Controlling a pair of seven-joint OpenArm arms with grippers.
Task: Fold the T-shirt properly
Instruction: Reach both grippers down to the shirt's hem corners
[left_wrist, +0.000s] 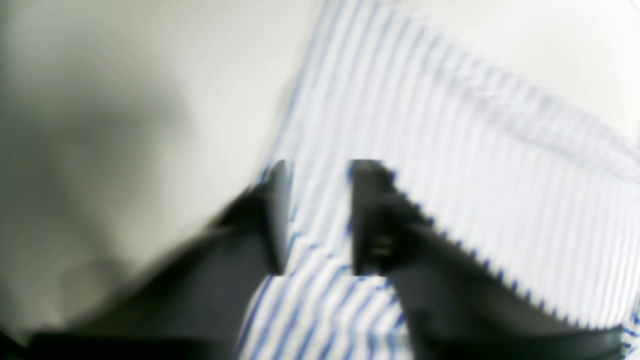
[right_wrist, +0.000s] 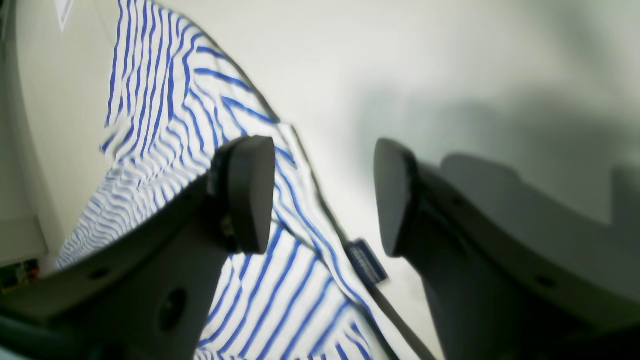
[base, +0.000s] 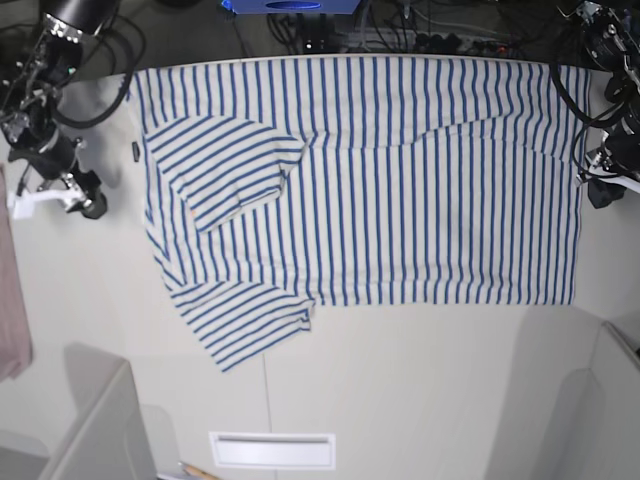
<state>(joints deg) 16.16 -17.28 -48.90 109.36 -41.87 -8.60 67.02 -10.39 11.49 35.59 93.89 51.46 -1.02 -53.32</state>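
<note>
The T-shirt (base: 400, 190), white with blue stripes, lies flat across the table with one sleeve folded onto its body and the other sleeve (base: 250, 325) sticking out toward the front. Its dark label (right_wrist: 367, 262) sits at the fabric's edge. My right gripper (right_wrist: 325, 195) hovers open over that edge with nothing between its fingers; in the base view it (base: 85, 200) is just left of the shirt. My left gripper (left_wrist: 320, 220), blurred, has its jaws a little apart over the striped cloth (left_wrist: 450, 150); in the base view it (base: 605, 190) is beside the shirt's right edge.
A pinkish cloth (base: 10, 300) hangs at the left edge. Grey partitions stand at the front left (base: 100, 420) and front right (base: 600, 400). A white slotted plate (base: 272, 450) lies at the table's front. Cables and a blue box (base: 295, 5) line the back.
</note>
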